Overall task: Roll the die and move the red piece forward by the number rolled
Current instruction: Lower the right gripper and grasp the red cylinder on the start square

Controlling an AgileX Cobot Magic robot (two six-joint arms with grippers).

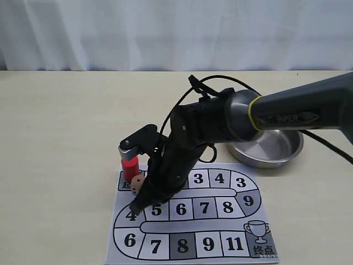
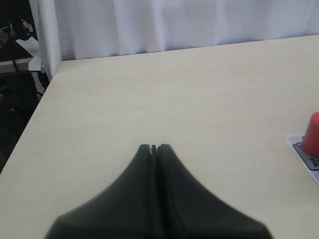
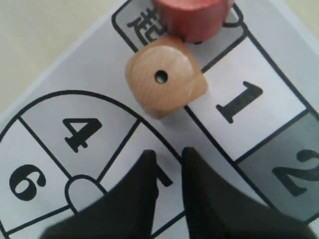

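The tan wooden die point(image 3: 162, 79) lies on the paper game board point(image 3: 259, 124) with one pip up, touching the edge of the start square. Right behind it, on that square, stands the red piece point(image 3: 192, 17). My right gripper point(image 3: 167, 155) hovers low over the board just short of the die, its fingers a narrow gap apart with nothing between them. In the exterior view the right arm reaches across to the board's left end, with the gripper tip point(image 1: 134, 208) below the die point(image 1: 137, 183) and the red piece point(image 1: 130, 167). My left gripper point(image 2: 154, 147) is shut and empty over bare table.
A round metal bowl point(image 1: 270, 150) sits on the table behind the board's right end. The board point(image 1: 204, 208) has numbered squares curving to a trophy square at the lower right. White curtains hang behind the table. The left wrist view shows the table's edge point(image 2: 47, 89).
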